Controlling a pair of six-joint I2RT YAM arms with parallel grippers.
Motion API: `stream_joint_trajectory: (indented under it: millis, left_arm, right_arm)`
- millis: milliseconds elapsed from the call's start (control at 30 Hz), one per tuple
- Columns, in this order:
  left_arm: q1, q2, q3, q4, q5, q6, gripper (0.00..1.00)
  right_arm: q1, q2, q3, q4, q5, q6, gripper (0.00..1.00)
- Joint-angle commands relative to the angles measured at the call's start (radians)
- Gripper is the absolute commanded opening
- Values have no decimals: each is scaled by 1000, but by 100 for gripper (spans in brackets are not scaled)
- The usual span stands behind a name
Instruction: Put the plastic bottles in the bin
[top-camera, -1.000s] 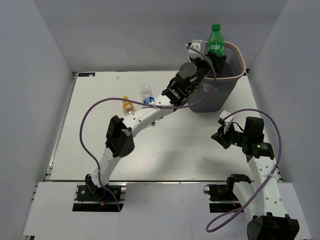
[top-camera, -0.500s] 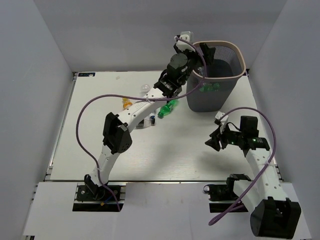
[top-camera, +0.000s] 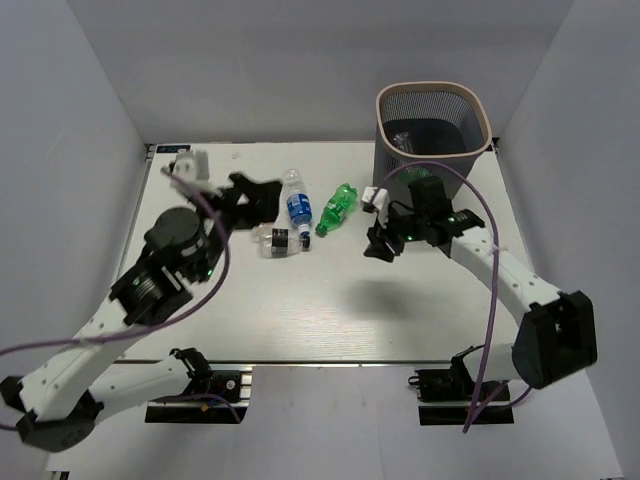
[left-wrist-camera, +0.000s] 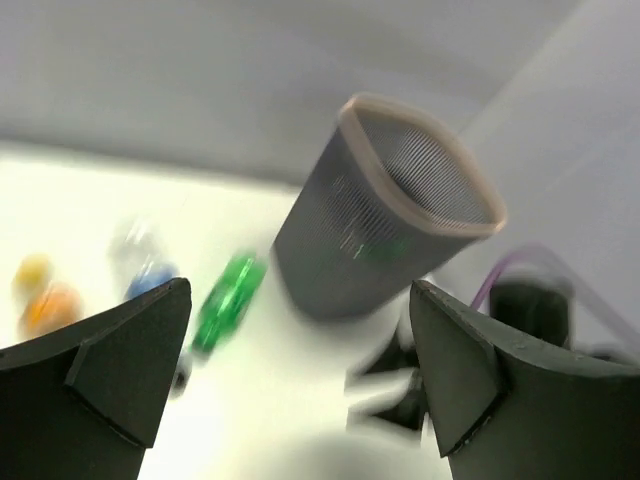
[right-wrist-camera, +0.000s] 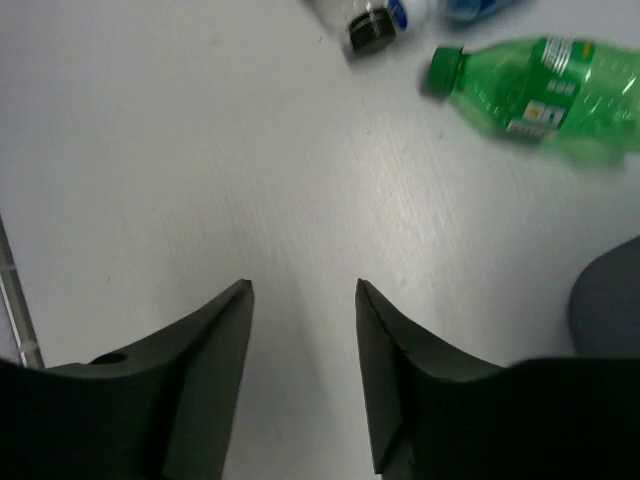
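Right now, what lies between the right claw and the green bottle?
Only bare table between the right claw and green bottle, seen from the right wrist camera.

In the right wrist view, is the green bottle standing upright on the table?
No, the green bottle lies on its side on the table, with its cap on.

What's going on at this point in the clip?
Two robot arms are clearing plastic bottles off a table into a mesh bin. At this moment neither holds anything. The left gripper is open at the left side of the table. The right gripper is open and hovers over bare table beside a green bottle lying on its side. A blue-labelled clear bottle and a black-capped bottle also lie on the table.
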Motion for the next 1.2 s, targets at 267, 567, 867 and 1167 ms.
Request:
stream_joint_trajectory:
  millis: [267,567,867,1167]
  left_arm:
    - [0,-79,-293,-640,105,-514,99]
    - [0,-189,-446,-605,134,-586,99]
    - [0,-307,-552,-642,166,-650,99]
    - [0,-307,-561,-660,166,-650,99]
  right_arm:
    - [67,326,373,5,123,-879,76]
    - [73,564,596,-185,28,-1315,77]
    - [104,777,767,-251,167,-1450,79]
    - [125,857,802,-268,270,-1533,79]
